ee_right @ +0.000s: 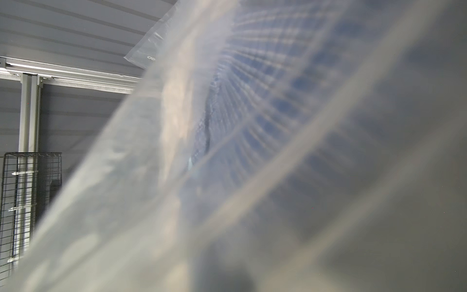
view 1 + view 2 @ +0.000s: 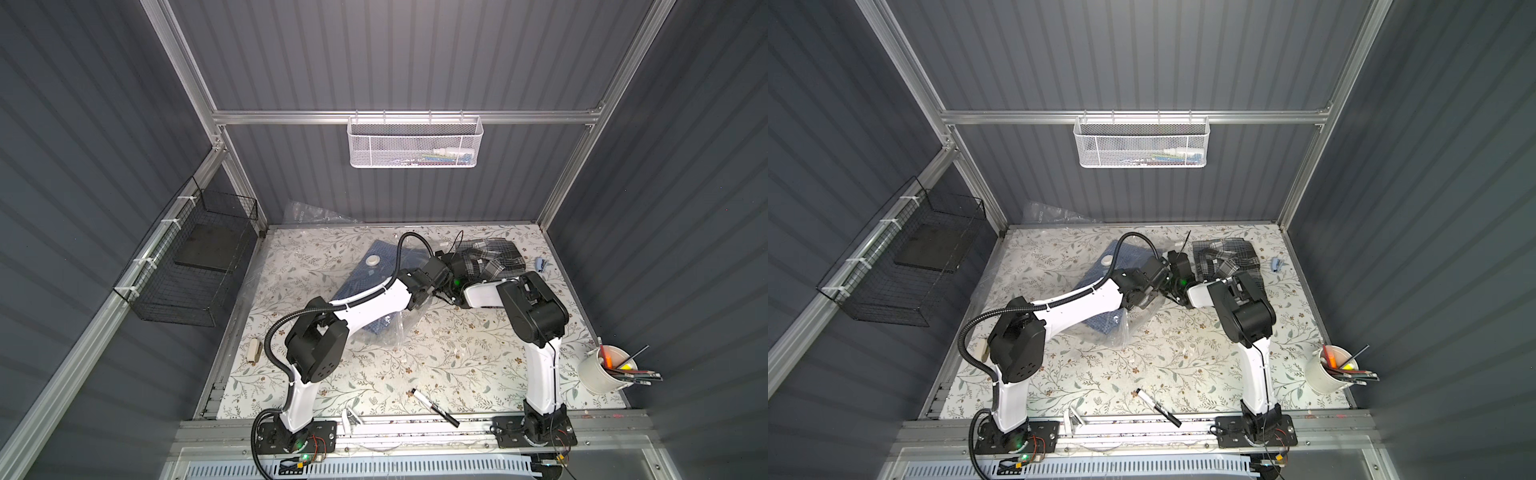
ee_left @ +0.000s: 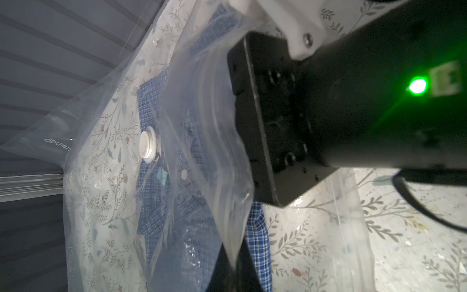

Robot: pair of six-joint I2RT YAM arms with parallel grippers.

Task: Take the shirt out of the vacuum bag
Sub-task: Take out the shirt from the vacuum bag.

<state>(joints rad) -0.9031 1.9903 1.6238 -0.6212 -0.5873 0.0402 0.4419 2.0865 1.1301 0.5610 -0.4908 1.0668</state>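
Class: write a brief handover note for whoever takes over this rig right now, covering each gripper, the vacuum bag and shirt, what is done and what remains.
Left gripper: shut, apparently pinching a fold of the vacuum bag.
Right gripper: shut beside it. Bag film covers its camera, so I cannot tell what it holds.
Blue checked shirt: mostly inside the bag, beneath the valve cap. One edge looks uncovered in the left wrist view.
Grey plaid shirt: on the table, outside the bag.
Done: bag gripped.
Left: pull the blue shirt out.
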